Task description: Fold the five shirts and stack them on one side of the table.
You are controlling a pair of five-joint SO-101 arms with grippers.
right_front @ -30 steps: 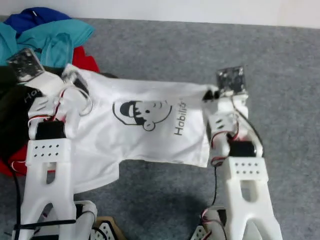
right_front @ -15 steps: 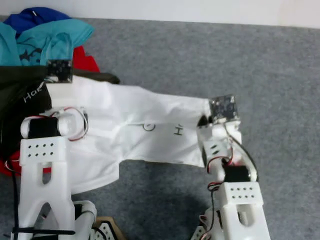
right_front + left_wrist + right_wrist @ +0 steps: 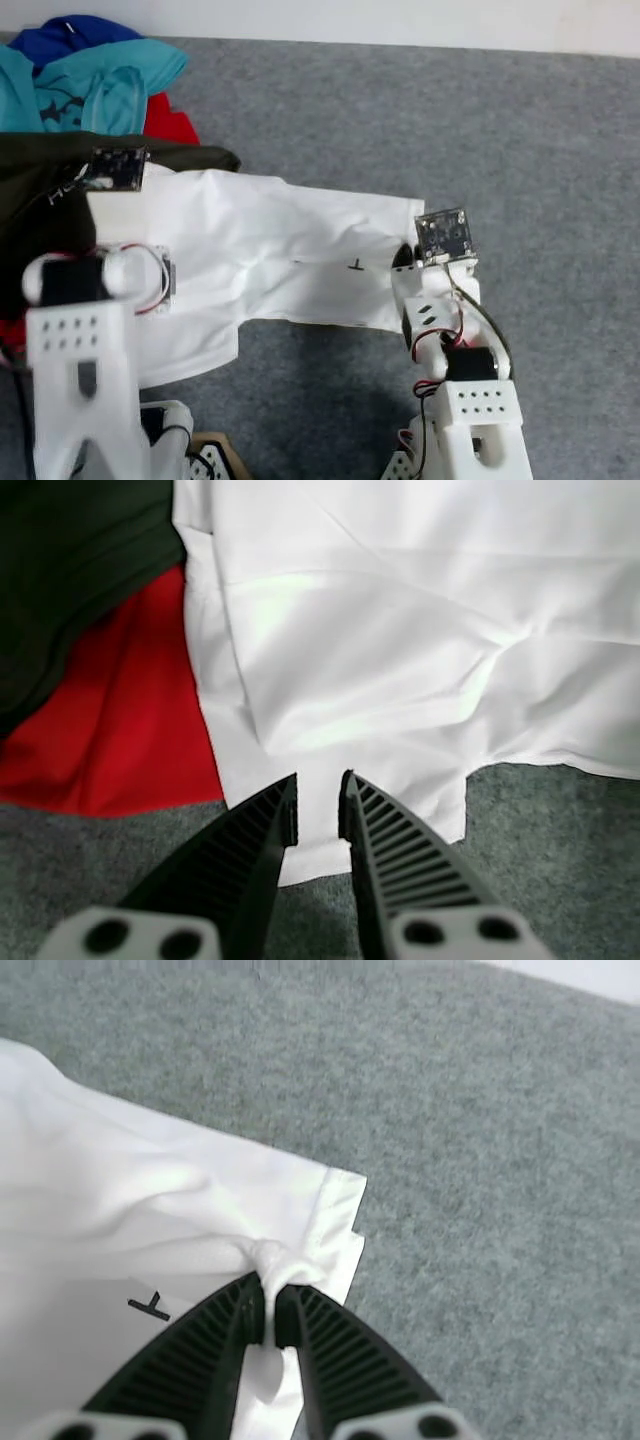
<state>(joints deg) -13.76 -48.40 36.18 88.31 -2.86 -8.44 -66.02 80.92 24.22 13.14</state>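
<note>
Right gripper (image 3: 270, 1295) pinches a fold of the white shirt (image 3: 280, 240) near its edge. Left gripper (image 3: 318, 792), jaws slightly parted, hangs over the opposite end, grasping nothing.

Print (image 3: 355, 264) on white shirt (image 3: 290, 250) mostly hidden in fold; red shirt (image 3: 168, 120) largely under black shirt (image 3: 40, 200), edge-cut.
</note>
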